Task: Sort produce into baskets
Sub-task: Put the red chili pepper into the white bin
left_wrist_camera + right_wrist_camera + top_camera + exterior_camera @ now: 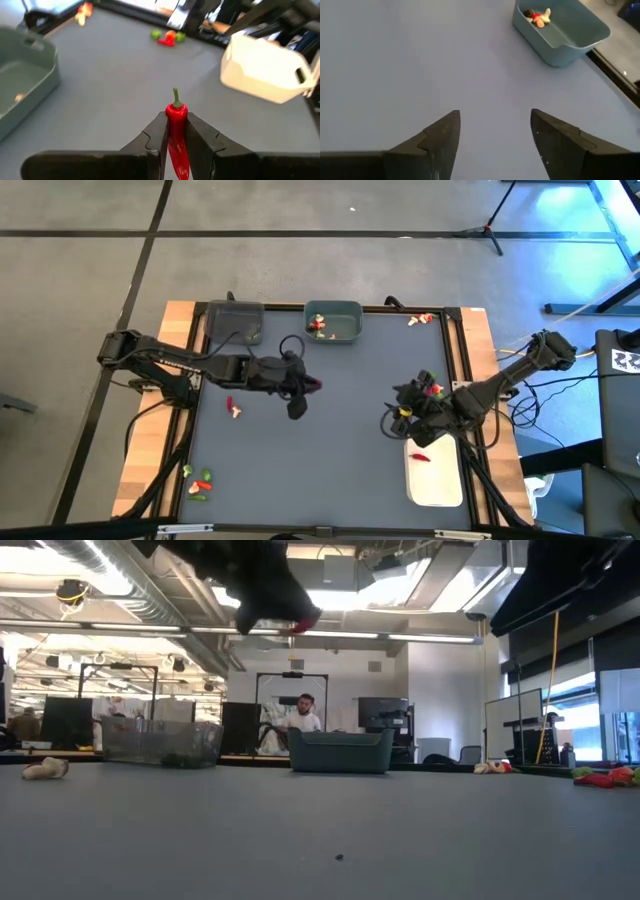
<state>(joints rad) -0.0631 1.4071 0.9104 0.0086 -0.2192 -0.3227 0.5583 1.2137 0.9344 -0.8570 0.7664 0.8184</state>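
left gripper (176,131) raised mid-table, clamped on a red chili (177,132); right gripper (495,135) empty, fingers spread.

Person (303,713) seated at desk behind table; monitors (383,712) nearby.

A glossy red plastic chili (177,135) sits between matt black fingers (150,142); the matt grey tabletop (330,430) lies smooth, edged by bare wood (178,320).

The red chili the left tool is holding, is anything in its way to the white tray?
Nothing visible. The left tool grips the red chili, and only bare grey table lies before the white tray.
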